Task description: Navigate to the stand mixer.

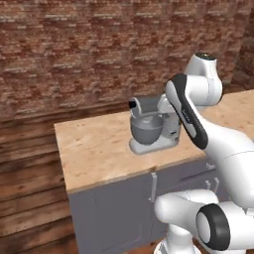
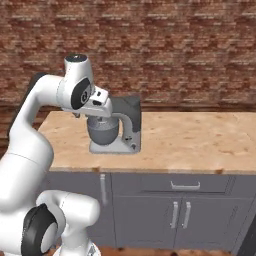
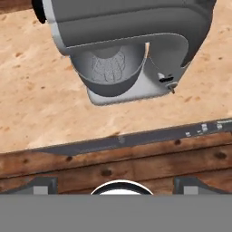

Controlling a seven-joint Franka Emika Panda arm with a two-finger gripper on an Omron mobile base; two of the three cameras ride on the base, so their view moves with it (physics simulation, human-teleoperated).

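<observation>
One stand mixer (image 1: 151, 130) — one counter (image 1: 99, 149) — one drawer (image 2: 185, 184).

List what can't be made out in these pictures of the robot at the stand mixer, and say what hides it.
- Stand mixer, left base view: its rear is behind the arm.
- Right base view: the arm's wrist covers the mixer's head front and bowl rim.

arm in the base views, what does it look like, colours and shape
The arm is glossy white with rounded, tube-like links. Dark grey to black bands and round caps mark the joints, and a long dark strip runs along the forearm in the left base view. No cables show. In the hand view the jaws show as two small grey blocks.
</observation>
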